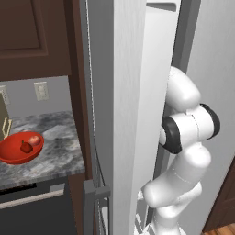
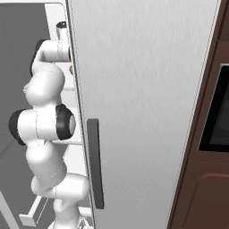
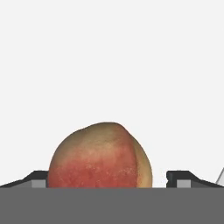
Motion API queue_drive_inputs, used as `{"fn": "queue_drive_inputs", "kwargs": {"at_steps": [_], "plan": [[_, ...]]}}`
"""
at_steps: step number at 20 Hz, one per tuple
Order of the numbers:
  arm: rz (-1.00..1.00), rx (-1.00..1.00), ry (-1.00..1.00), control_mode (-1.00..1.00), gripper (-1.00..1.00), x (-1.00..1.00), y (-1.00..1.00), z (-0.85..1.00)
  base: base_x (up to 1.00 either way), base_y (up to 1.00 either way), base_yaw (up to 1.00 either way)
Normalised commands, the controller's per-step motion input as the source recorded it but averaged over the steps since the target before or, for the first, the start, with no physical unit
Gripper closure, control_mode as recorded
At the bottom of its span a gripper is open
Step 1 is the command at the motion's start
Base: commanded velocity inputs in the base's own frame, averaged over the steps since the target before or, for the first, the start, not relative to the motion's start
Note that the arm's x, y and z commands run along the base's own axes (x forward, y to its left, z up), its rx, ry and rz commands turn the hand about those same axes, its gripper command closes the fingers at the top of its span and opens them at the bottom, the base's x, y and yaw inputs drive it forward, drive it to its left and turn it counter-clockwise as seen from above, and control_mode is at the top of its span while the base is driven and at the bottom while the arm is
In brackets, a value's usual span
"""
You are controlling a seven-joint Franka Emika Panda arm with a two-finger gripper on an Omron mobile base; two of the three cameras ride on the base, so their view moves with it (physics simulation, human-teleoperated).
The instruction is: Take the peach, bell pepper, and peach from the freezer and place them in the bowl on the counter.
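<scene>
A pinkish-orange peach point(image 3: 99, 157) sits on a white surface inside the freezer point(image 2: 56, 15). My gripper point(image 3: 109, 177) is open around it, one fingertip point(image 3: 38, 177) at its left and the other at its right. A gap shows between the right tip and the fruit. My arm point(image 2: 44, 125) reaches up into the freezer, the hand hidden behind the fridge door. On the counter point(image 1: 55, 137) at the left stands the red bowl point(image 1: 11, 156). In it lie another peach point(image 1: 35, 139) and the dark red bell pepper point(image 1: 26, 147).
The open freezer door point(image 1: 114, 114) stands edge-on between the arm and the counter. The wider grey fridge door point(image 2: 143, 112) with its dark handle point(image 2: 95, 163) is shut on the right. A black dishwasher front point(image 1: 36, 211) is below the counter. A white drawer point(image 2: 33, 212) juts out low.
</scene>
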Motion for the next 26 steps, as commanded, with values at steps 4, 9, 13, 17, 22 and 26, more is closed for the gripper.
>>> {"fn": "queue_drive_inputs", "kwargs": {"at_steps": [4,9,13,17,22,26], "plan": [[0.0,0.0,0.03,-1.0,1.0,0.13,0.09,-0.33,0.0,0.0,0.0],[0.0,0.0,0.08,-1.0,1.0,-0.01,0.1,-0.49,0.0,0.0,0.0],[0.0,0.0,0.05,-1.0,1.0,-0.26,0.19,-0.59,0.0,0.0,0.0],[0.0,0.0,0.0,-1.0,1.0,-0.63,0.31,-0.46,0.0,0.0,0.0],[0.0,0.0,-0.02,-1.0,1.0,-0.78,0.04,-0.21,0.0,0.0,0.0],[0.0,0.01,-0.13,-1.0,1.0,-1.0,0.0,0.0,0.0,0.0,0.0]]}}
